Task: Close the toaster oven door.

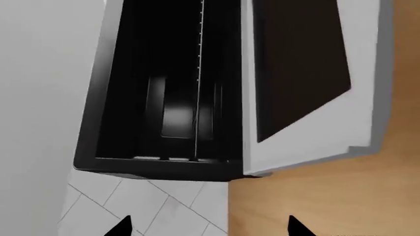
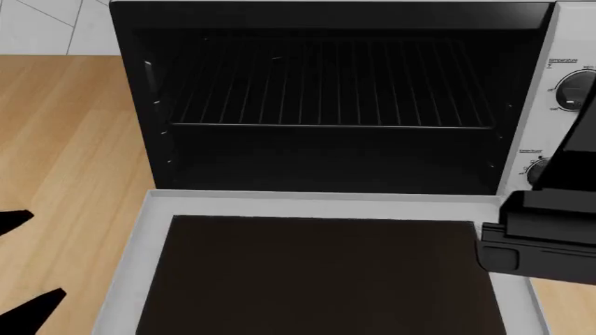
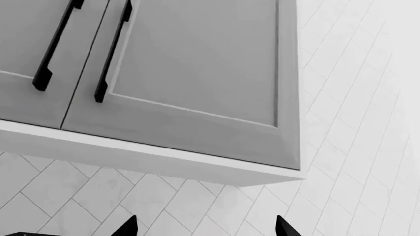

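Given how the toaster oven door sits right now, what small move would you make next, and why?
Probably bring the left gripper in under the toaster oven door's left edge to begin lifting: the door lies fully open and flat, the toaster oven cavity is exposed, and neither gripper touches it.

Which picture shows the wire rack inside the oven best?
The head view: the wire rack spreads across the black inside of the toaster oven, above the open toaster oven door. The left wrist view shows it only edge-on as a thin line. The right wrist view shows cabinet doors and tiles, not the rack.
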